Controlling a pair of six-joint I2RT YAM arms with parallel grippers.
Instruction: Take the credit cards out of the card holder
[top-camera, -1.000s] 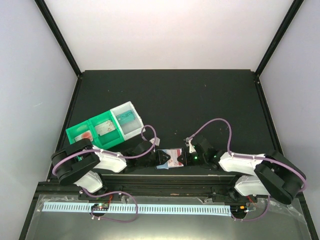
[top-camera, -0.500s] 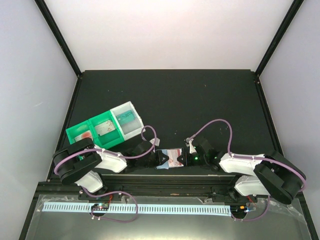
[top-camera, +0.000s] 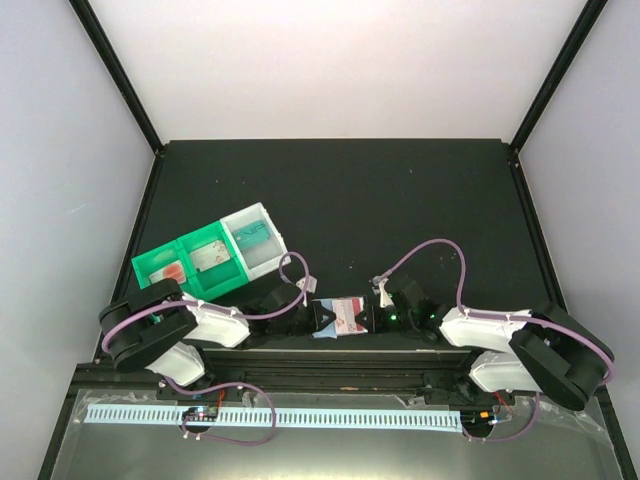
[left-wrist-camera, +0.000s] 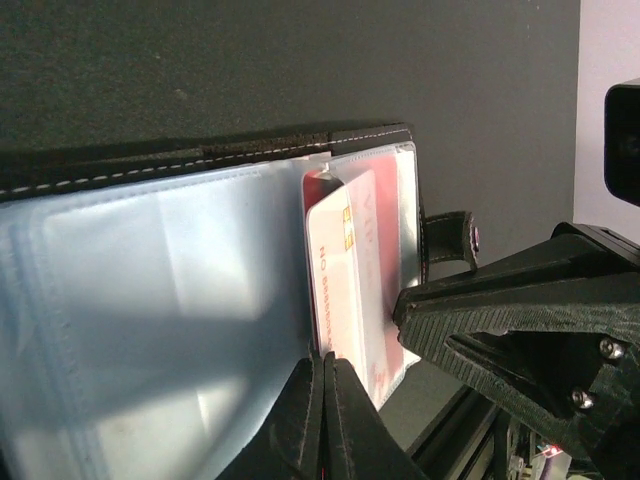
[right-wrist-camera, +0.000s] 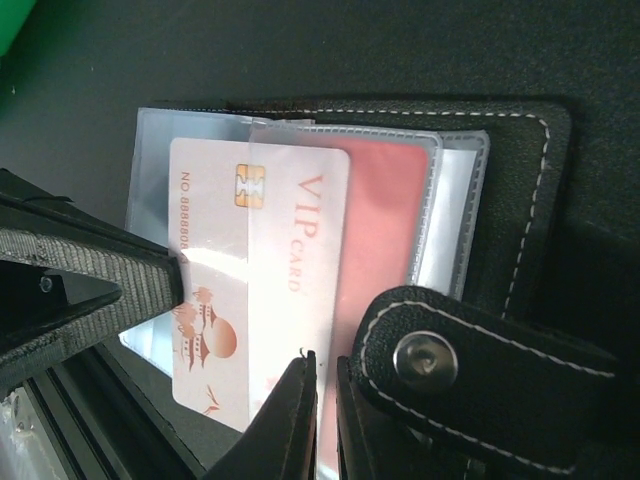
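Observation:
The card holder (top-camera: 347, 327) lies open at the table's near edge between both grippers. It has a black stitched cover (right-wrist-camera: 520, 200) and pale-blue translucent sleeves (left-wrist-camera: 150, 300). A whitish credit card (right-wrist-camera: 215, 290) with reddish print sticks partway out of a sleeve; it also shows in the left wrist view (left-wrist-camera: 345, 270). My left gripper (left-wrist-camera: 325, 362) is shut on that card's edge. My right gripper (right-wrist-camera: 327, 365) is shut on the sleeve edge beside the snap strap (right-wrist-camera: 470, 365). A teal card (top-camera: 256, 237) lies in the white bin.
A green two-compartment tray (top-camera: 190, 262) holding flat items and a white open bin (top-camera: 262, 222) stand left of centre, behind the left arm. The black table's front rail (top-camera: 320, 350) runs just below the holder. Each gripper's fingers reach close to the other's.
The left arm has shifted slightly left; the holder and both grippers stay in almost the same place.

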